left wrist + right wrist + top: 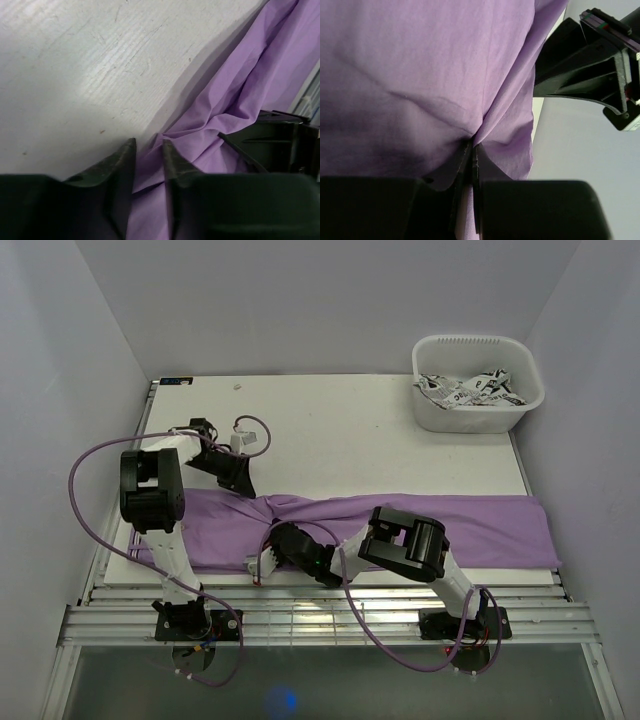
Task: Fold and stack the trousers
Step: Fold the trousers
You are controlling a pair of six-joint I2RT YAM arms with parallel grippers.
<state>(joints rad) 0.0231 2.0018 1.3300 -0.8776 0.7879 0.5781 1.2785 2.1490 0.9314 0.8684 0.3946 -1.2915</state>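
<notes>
from above, the trousers [450, 525] are seen spread along the table [380, 430], bunched between both hands. in the left wrist view, the left hand [148, 148] is narrowly parted over a crease; a pinch cannot be told. in the right wrist view, the right hand [471, 150] is clamped on a fold just ahead of it. the first fold is judged in hand; next, a sure left grip is needed.

Left tool [148, 144] stands slightly parted; right tool [473, 148] pinches the trousers [420, 75].

Beyond your left fingers [122, 165], the bare white wooden tabletop [75, 65] is free room. To their right, the bunched lilac-purple soft-fabric trousers [240, 90] and the black casing of the right arm [280, 145] crowd in. Cloth smothers your right fingers [451, 172], and the black left gripper [542, 82] stands ahead-right. The white plastic tub [478, 410] sits well apart.
</notes>
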